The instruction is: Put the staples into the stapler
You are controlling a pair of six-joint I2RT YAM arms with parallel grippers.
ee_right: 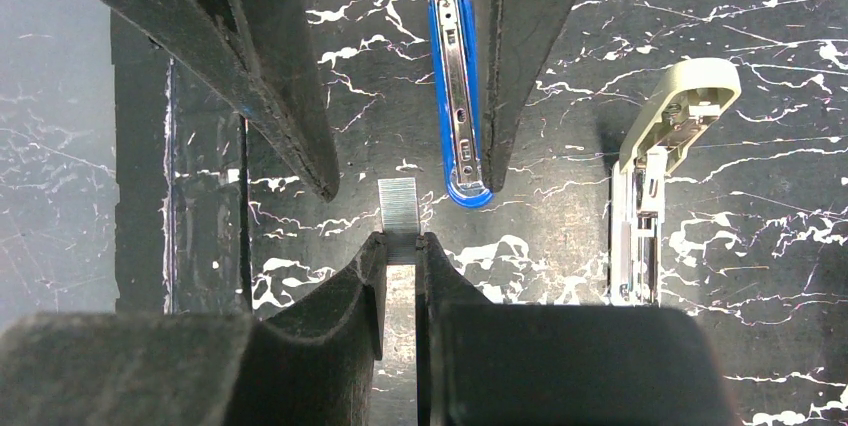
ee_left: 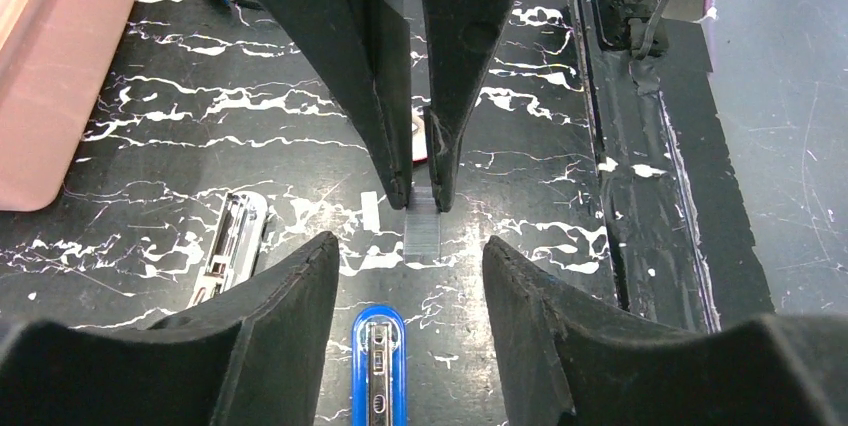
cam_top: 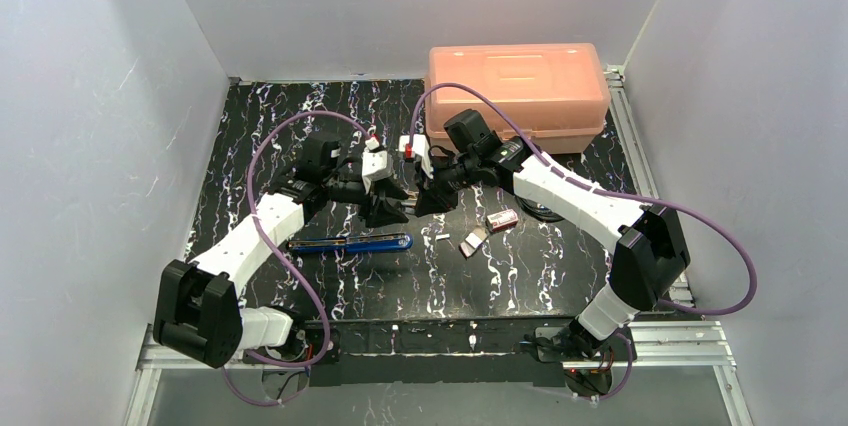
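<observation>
My right gripper (ee_right: 400, 244) is shut on a short silvery strip of staples (ee_right: 399, 208), pinched by one end and held above the table. The strip (ee_left: 423, 231) sticks out toward my left gripper (ee_left: 408, 246), which stands open; its free end reaches level with the left fingertips (ee_left: 318, 251) without touching them. The blue stapler (cam_top: 350, 243) lies flat and opened, metal channel up, and its rounded tip (ee_left: 378, 366) sits below the left jaws. In the top view both grippers meet tip to tip (cam_top: 405, 204) over the middle of the table.
A pale grey stapler part with a metal rail (ee_right: 655, 176) lies beside the grippers. The red staple box (cam_top: 503, 218), its pale tray (cam_top: 472, 242) and a loose strip (cam_top: 441, 237) lie to the right. A pink plastic case (cam_top: 518, 91) stands at the back.
</observation>
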